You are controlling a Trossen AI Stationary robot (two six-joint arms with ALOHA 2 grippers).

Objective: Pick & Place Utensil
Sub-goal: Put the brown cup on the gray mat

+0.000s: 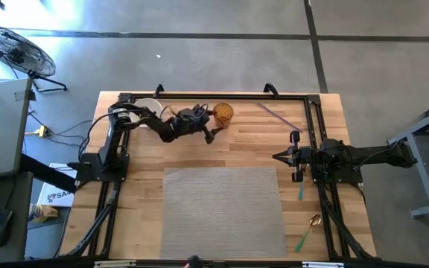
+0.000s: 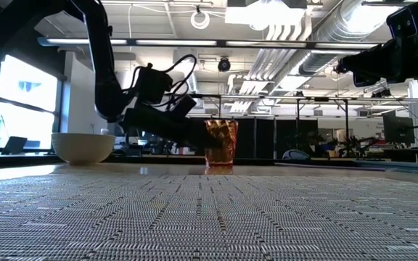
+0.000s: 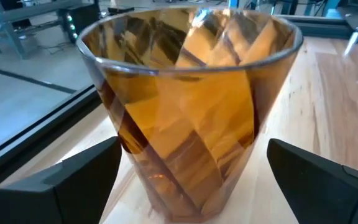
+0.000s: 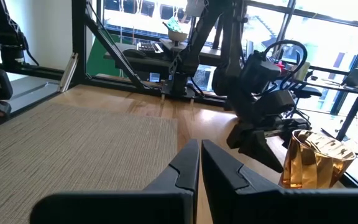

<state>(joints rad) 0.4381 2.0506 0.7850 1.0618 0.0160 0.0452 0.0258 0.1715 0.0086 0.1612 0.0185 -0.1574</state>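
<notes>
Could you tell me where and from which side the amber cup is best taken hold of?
Grip the amber cup across its faceted side wall, about mid-height, coming in level from the side. It stands upright and tapers toward the base, so a low grip could slip. The left hand is already open with a finger on either side of it; the right hand waits by the table's right edge.

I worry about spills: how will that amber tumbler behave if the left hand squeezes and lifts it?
The amber tumbler looks rigid and glossy, so it may slip between the fingers of the open left hand. Its base is narrower than its rim, so a sideways nudge could tip it. It appears empty, so probably light.
</notes>
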